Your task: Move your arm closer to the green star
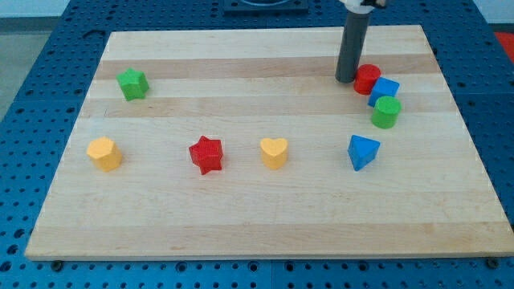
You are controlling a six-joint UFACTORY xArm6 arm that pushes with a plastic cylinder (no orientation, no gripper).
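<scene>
**Standing far from the green star**

Starting at the view's bottom, a row of four blocks lies across the wooden board (265,233): a yellow block (104,153) at the left whose shape I cannot make out surely, then a red star (206,154), a yellow heart (274,152), and a blue triangle (362,152) toward the right.

Farther up on the right, three blocks crowd together: a green cylinder (386,112), a blue block (384,91) touching it from above, and a red cylinder (367,79) beside that.

My tip (345,80) rests on the board just left of the red cylinder, touching it or nearly so. The arm ends in a plain rod, so there is no claw to be spread or pressed together.

The green star (132,83) sits alone near the board's upper left, well apart from my tip, across most of the board's width.
</scene>
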